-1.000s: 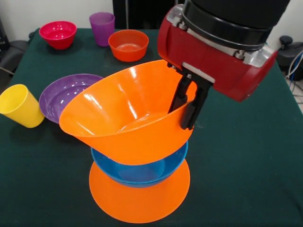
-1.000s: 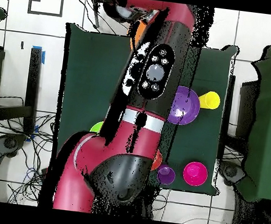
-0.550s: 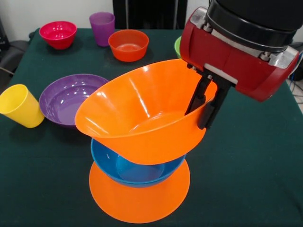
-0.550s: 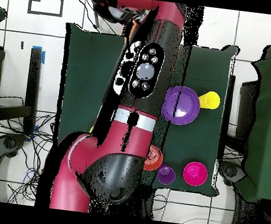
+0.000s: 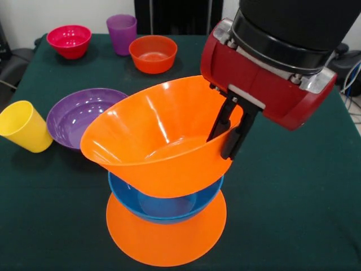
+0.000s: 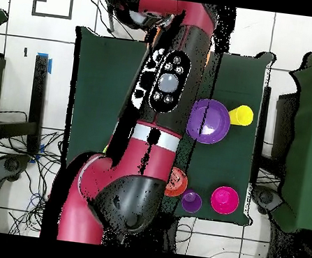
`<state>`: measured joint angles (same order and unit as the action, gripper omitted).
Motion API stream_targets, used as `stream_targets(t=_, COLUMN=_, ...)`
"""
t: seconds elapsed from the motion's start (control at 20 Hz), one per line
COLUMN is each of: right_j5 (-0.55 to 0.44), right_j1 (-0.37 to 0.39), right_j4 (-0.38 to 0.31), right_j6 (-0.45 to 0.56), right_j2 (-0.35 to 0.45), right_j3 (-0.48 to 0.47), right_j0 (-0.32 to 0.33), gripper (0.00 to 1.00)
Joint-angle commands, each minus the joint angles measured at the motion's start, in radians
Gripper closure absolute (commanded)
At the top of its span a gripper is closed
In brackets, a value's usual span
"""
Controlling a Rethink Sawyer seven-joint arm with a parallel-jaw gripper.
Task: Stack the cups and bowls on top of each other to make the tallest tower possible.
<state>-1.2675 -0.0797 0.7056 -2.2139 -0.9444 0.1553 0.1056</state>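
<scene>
My gripper (image 5: 219, 147) is shut on the right rim of a large orange bowl (image 5: 149, 132), one finger inside the wall and one outside. The bowl hangs tilted, its mouth facing left and up, and its underside rests on or just over a blue bowl (image 5: 169, 208). The blue bowl sits on an upturned large orange bowl (image 5: 166, 241), the tower's base. A yellow cup (image 5: 22, 125) lies tilted at the left beside a wide purple bowl (image 5: 76, 116). At the far side stand a purple cup (image 5: 122, 33), a pink-red bowl (image 5: 69, 40) and an orange-red bowl (image 5: 153, 53).
In the overhead view the arm (image 6: 166, 101) covers the tower. The purple bowl (image 6: 209, 121), yellow cup (image 6: 242, 115), pink-red bowl (image 6: 224, 199) and purple cup (image 6: 191, 201) show to its right. The green tablecloth (image 5: 293, 192) lies bare right of the tower.
The gripper carried the tilted orange bowl to the right, then back a little to the left. It stays over the blue bowl, still gripped by its rim.
</scene>
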Motion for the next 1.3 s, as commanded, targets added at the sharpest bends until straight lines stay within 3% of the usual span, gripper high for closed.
stream_targets(t=0.05, right_j5=0.05, right_j1=-0.006, right_j4=-0.081, right_j6=-0.152, right_j2=-0.001, right_j3=0.1, right_j0=-0.02, gripper=1.0)
stream_targets(t=0.5, right_j5=0.071, right_j1=-0.01, right_j4=-0.075, right_j6=-0.169, right_j2=-0.015, right_j3=0.117, right_j0=-0.031, gripper=1.0)
stream_targets(t=1.05, right_j5=0.016, right_j1=0.023, right_j4=-0.033, right_j6=-0.178, right_j2=0.016, right_j3=0.158, right_j0=-0.054, gripper=1.0)
stream_targets(t=1.3, right_j5=0.04, right_j1=0.012, right_j4=-0.029, right_j6=-0.191, right_j2=0.027, right_j3=0.175, right_j0=-0.069, gripper=1.0)
